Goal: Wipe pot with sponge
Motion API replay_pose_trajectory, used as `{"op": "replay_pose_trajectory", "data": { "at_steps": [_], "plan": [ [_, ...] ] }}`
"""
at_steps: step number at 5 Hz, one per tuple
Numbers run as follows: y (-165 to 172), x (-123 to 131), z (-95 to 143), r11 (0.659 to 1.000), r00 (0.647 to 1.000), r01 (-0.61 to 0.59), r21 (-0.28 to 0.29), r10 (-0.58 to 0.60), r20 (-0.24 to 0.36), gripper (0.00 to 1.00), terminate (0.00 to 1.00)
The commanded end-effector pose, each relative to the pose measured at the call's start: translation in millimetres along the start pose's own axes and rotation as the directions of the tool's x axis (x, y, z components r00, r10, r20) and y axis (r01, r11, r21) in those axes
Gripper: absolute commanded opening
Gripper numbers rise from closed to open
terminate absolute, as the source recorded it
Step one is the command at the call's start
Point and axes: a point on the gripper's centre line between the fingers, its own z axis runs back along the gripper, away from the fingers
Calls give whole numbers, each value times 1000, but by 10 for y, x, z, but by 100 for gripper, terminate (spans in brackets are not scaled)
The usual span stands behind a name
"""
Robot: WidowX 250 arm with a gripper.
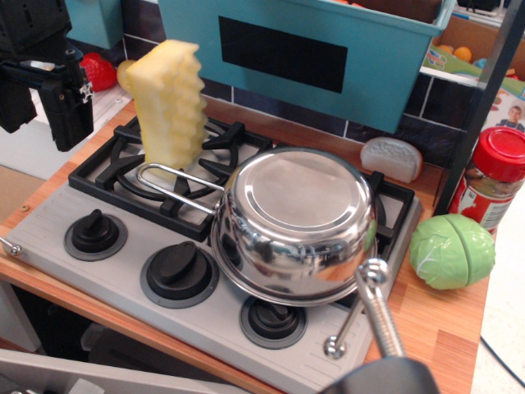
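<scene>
**Pot waits upside down on the stove, sponge not yet taken**

The pot (297, 223) lies bottom-up on the toy stove (57, 220), over the front right burners, its flat shiny base tilted up toward the camera and its wire handle (176, 185) reaching left. The sponge (171, 98) stands on end on the back left burner grate, just behind the handle's loop, leaning a little. The tool (64, 111) hangs at the upper left, well apart from the sponge and holding nothing; from this angle I cannot tell whether its fingers are apart or together.

The step in hand looks like fetching the sponge. It is tall and soft, so a grip across its wavy sides, fairly low, should keep it from tipping or bending. Coming in from the left avoids snagging the handle. Once held, it should be lifted clear of the handle before being carried to the pot's base and rubbed lightly, since the pot rests unevenly and may slide toward the cabbage (452, 251) on the worktop (435, 328).
</scene>
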Motion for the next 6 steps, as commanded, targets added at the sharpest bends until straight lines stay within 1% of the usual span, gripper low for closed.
{"op": "replay_pose_trajectory", "data": {
  "at_steps": [1,2,3,4,5,6],
  "plan": [
    [0,0,0,1000,1000,0,0,0,0,100,0],
    [14,260,366,998,995,28,-54,-23,93,100,0],
    [38,512,553,996,991,-5,-90,17,130,100,0],
    [-71,695,556,997,987,-29,-77,40,154,100,0],
    [-50,824,471,998,990,11,-61,-2,144,100,0],
    [-75,897,331,997,993,35,-65,-27,112,100,0]
  ]
}}
